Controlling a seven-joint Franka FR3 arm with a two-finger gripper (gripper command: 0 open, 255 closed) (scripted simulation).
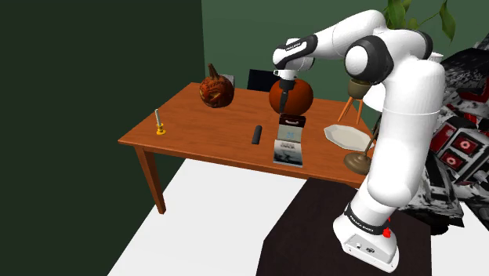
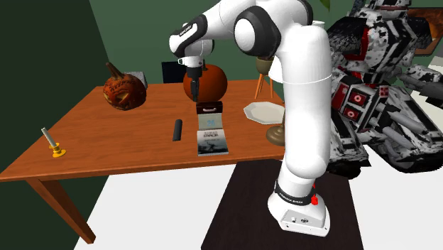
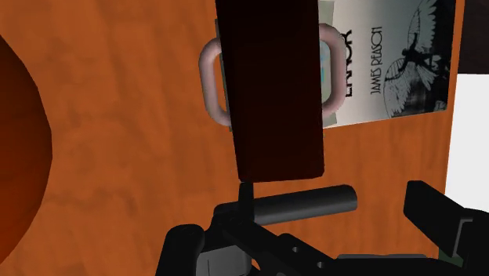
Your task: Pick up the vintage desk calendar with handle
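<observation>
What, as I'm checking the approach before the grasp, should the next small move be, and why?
Probably lower the gripper a little onto the dark maroon box-shaped desk calendar with the pale pink handle. The open gripper hangs just above it without touching, and the wrist view shows the calendar ahead of it on the brown wooden table, so nothing is clasped yet.

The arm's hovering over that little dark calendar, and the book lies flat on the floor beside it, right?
Not quite: the book lies flat on the wooden table, not the floor, as the second exterior view shows. The rest holds: the fingers hover over the dark calendar beside it.
</observation>
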